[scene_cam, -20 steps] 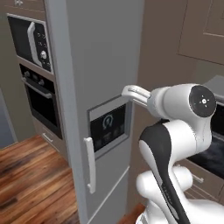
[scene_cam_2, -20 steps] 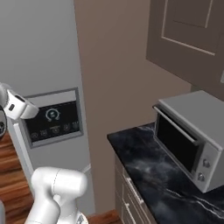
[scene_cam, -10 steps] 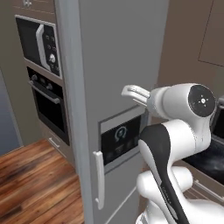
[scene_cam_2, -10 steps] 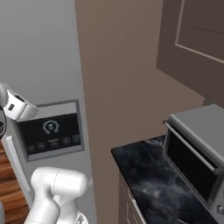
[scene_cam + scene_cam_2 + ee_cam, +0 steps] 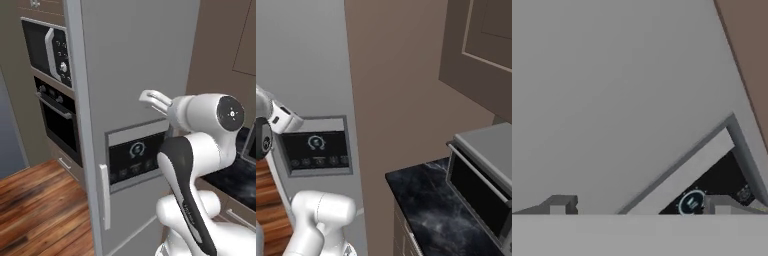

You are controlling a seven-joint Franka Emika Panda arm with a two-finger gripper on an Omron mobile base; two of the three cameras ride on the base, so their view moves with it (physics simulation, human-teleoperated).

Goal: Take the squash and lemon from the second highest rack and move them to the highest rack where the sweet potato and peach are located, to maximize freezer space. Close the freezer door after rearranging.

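The freezer door (image 5: 135,60) is a tall grey panel with a pale vertical bar handle (image 5: 105,196), and it stands slightly open. My gripper (image 5: 147,98) hovers just in front of the door, above a black dispenser panel (image 5: 137,156), open and holding nothing. In the hand view the two fingertips (image 5: 559,205) stand wide apart against the grey door face (image 5: 612,100), with the dispenser panel (image 5: 712,190) at lower right. The squash, lemon, sweet potato, peach and both racks are hidden behind the door.
A built-in microwave (image 5: 47,50) and black oven (image 5: 57,120) stand left of the freezer, above a wooden floor (image 5: 40,205). To the right are a brown side panel (image 5: 401,100), a black marble counter (image 5: 426,200) with a countertop microwave (image 5: 486,185), and an upper cabinet (image 5: 481,45).
The whole picture has shifted in both base views, so the camera has moved with the base and the freezer front now looms larger. The gripper stays open at the same spot before the door.
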